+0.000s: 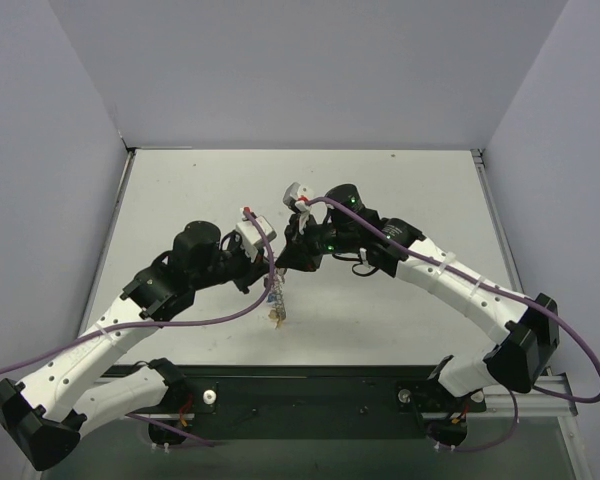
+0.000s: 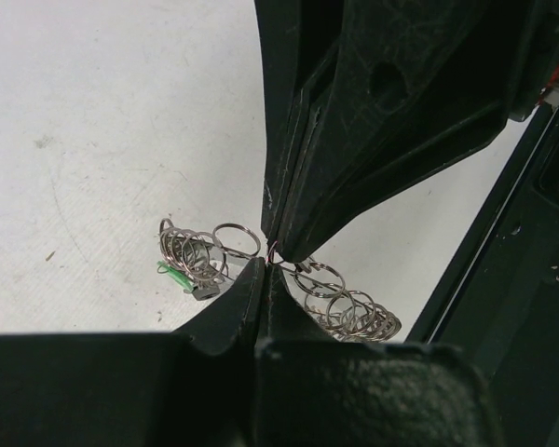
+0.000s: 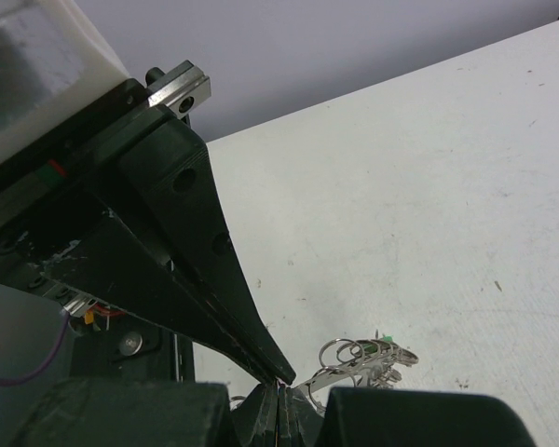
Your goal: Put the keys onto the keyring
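Over the middle of the matte white table (image 1: 400, 200), the black left gripper (image 2: 264, 275) and right gripper (image 2: 278, 244) meet tip to tip. Both are pinched tight on the keyring (image 2: 340, 303), a bumpy chain of thin silvery loops carrying a green-headed key (image 2: 175, 274). Table edges lie well apart.
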`<state>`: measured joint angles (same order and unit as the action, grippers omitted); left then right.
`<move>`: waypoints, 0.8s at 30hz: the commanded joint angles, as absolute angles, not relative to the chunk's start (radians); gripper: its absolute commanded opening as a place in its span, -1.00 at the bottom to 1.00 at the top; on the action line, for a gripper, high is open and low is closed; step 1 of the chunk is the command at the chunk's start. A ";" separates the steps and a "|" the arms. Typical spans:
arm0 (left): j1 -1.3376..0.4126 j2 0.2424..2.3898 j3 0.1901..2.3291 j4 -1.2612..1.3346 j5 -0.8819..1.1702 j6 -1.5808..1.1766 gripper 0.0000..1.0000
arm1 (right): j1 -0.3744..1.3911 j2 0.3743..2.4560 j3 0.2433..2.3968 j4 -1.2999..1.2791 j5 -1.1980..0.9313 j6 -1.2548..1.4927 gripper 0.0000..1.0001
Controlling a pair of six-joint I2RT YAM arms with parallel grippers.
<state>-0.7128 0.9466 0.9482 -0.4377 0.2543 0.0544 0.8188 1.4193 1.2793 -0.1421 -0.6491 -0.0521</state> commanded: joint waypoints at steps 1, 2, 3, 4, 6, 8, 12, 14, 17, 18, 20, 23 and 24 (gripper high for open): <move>-0.715 0.922 0.992 -0.371 0.281 0.035 -1.00 | 0.824 1.433 1.315 -0.110 -0.635 -0.054 -1.00; -0.715 0.920 0.991 -0.370 0.281 0.035 -1.00 | 0.825 1.430 1.310 -0.110 -0.626 -0.055 -1.00; -0.715 0.919 0.991 -0.368 0.281 0.037 -1.00 | 0.824 1.430 1.310 -0.110 -0.621 -0.057 -1.00; -0.715 0.916 0.989 -0.373 0.282 0.041 -1.00 | 0.821 1.430 1.307 -0.110 -0.620 -0.057 -1.00; -0.715 0.913 0.986 -0.371 0.291 0.043 -1.00 | 0.819 1.431 1.304 -0.112 -0.617 -0.057 -1.00; -0.713 0.910 0.983 -0.367 0.301 0.046 -1.00 | 0.815 1.428 1.302 -0.112 -0.615 -0.057 -1.00; -0.715 0.904 0.982 -0.368 0.310 0.051 -1.00 | 0.804 1.430 1.296 -0.112 -0.609 -0.054 -1.00; -0.715 0.900 0.979 -0.365 0.319 0.057 -1.00 | 0.799 1.428 1.293 -0.112 -0.607 -0.052 -1.00; -0.715 0.894 0.974 -0.367 0.328 0.063 -1.00 | 0.795 1.427 1.290 -0.110 -0.604 -0.049 -1.00; -0.715 0.894 0.973 -0.367 0.327 0.064 -1.00 | 0.795 1.427 1.292 -0.112 -0.604 -0.049 -1.00; -0.715 0.890 0.971 -0.364 0.333 0.064 -1.00 | 0.793 1.428 1.287 -0.112 -0.601 -0.048 -1.00; -0.715 0.885 0.968 -0.359 0.348 0.067 -1.00 | 0.790 1.430 1.284 -0.110 -0.603 -0.046 -1.00; -0.715 0.884 0.969 -0.360 0.356 0.066 -1.00 | 0.790 1.430 1.284 -0.110 -0.603 -0.046 -1.00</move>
<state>-0.7113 0.9230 0.9463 -0.4381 0.2607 0.0643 0.8104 1.4254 1.2793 -0.1436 -0.6338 -0.0448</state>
